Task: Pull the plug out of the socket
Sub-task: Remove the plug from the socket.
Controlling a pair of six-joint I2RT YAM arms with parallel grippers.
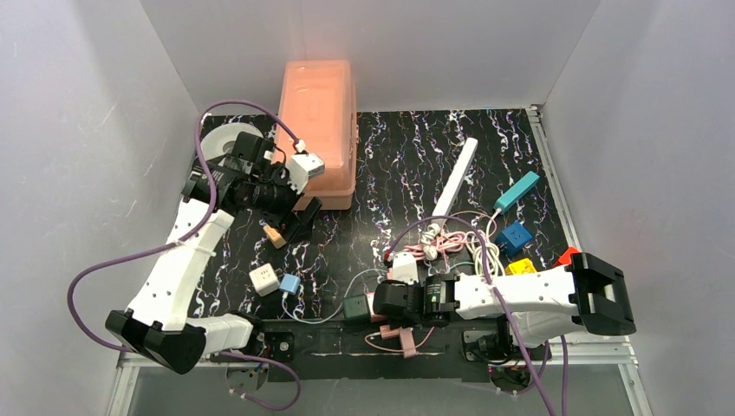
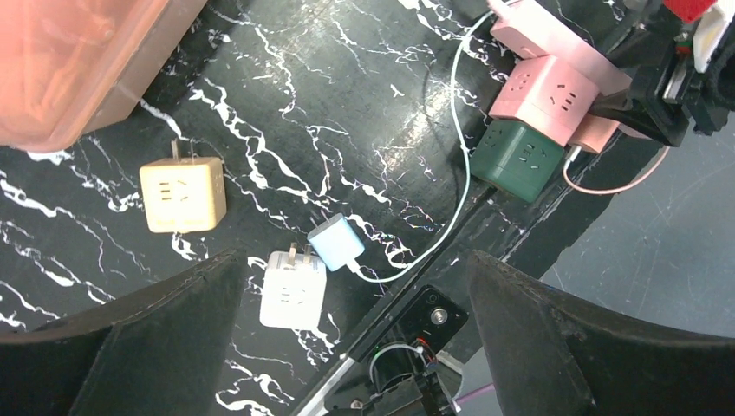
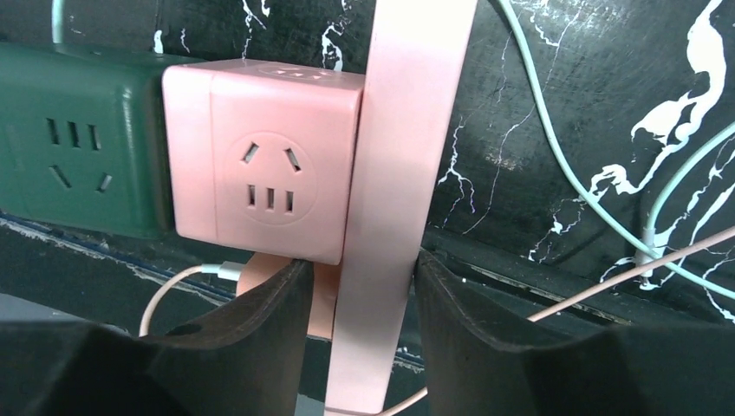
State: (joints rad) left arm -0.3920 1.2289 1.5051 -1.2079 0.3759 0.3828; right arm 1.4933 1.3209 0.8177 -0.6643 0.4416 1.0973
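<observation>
Pink cube plug point(image 3: 260, 186) sits at the near edge of the worktop point(image 1: 399, 165), about midway along it, seated by its right face against the side of a pink strip point(image 3: 407, 130), the socket it has to leave. A green cube point(image 3: 78, 156) touches the plug's left face; whether the two are plugged together cannot be told.

The right fingers point(image 3: 251, 338) straddle the pink strip and are closing on its two long edges, about to pinch it just below where the plug joins. From the wrist view the strip's long axis runs straight up between them, roughly near to far in the scene, with its near end jutting over the worktop's edge. The plug lies just left of those fingers, not between them, so the right arm is about to grip the socket and not the plug.

That is the relation the coming move turns on, as I judge it: the plug's pins should run left to right, across the strip's length, so the pull would go leftward while the strip is held fast.

The left fingers point(image 2: 165, 338) are spread wide with nothing between them. They hang well apart from the plug at the far left, over a tan cube point(image 2: 182, 195), a white cube point(image 2: 293, 290) and a small blue charger point(image 2: 338, 243). From there the plug lies to the right and nearer, and the green cube stands between it and a leftward approach.
</observation>
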